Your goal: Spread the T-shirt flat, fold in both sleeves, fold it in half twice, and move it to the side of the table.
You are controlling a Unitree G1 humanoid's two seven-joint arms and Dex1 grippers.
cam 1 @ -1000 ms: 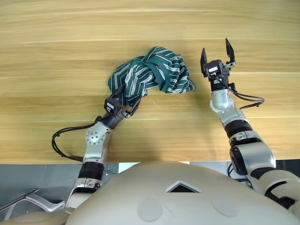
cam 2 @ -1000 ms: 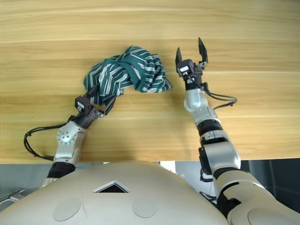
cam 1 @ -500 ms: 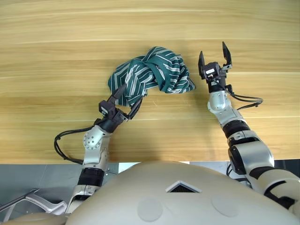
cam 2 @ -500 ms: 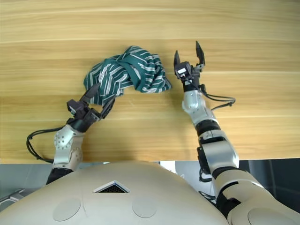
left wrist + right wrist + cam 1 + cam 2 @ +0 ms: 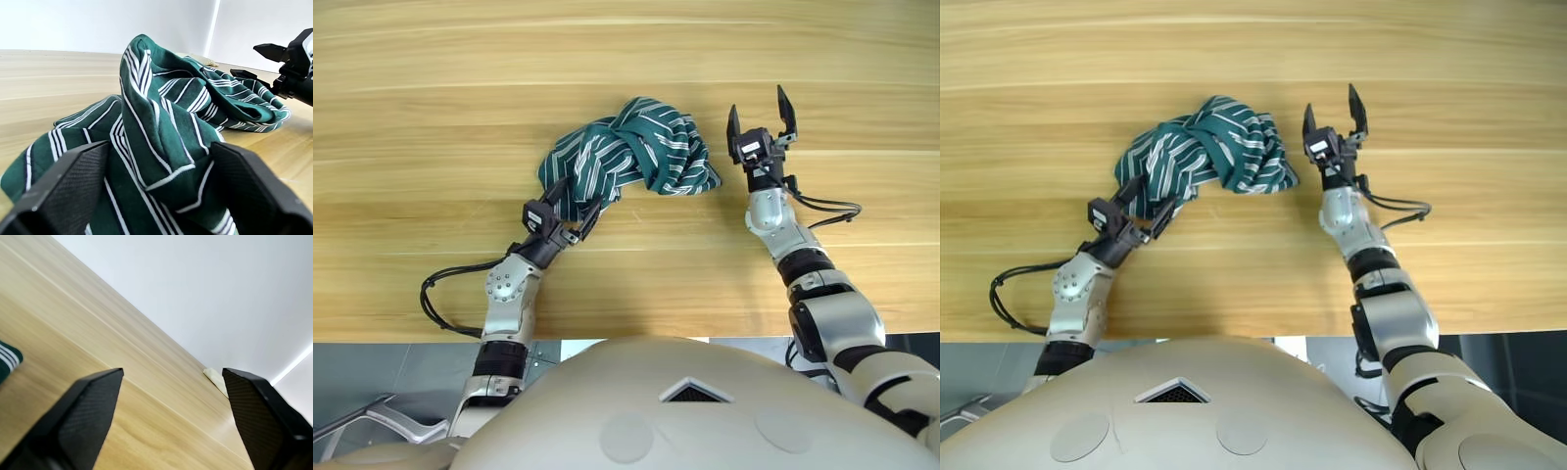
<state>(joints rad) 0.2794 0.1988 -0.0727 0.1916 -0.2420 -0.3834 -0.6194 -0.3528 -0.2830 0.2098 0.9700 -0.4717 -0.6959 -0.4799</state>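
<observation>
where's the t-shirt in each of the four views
Left eye view: T-shirt crumpled at the centre of the table.
Right eye view: same place, nearer the picture's left.
Left wrist view: close up, between the fingers of the left end effector.
Right wrist view: a striped corner by the right end effector.
Shared landmark: the open right end effector, just right of the T-shirt.

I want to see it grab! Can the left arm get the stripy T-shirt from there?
Probably yes. The left tool stands open around the near fold of the T-shirt, and nothing lies in the way.
</observation>
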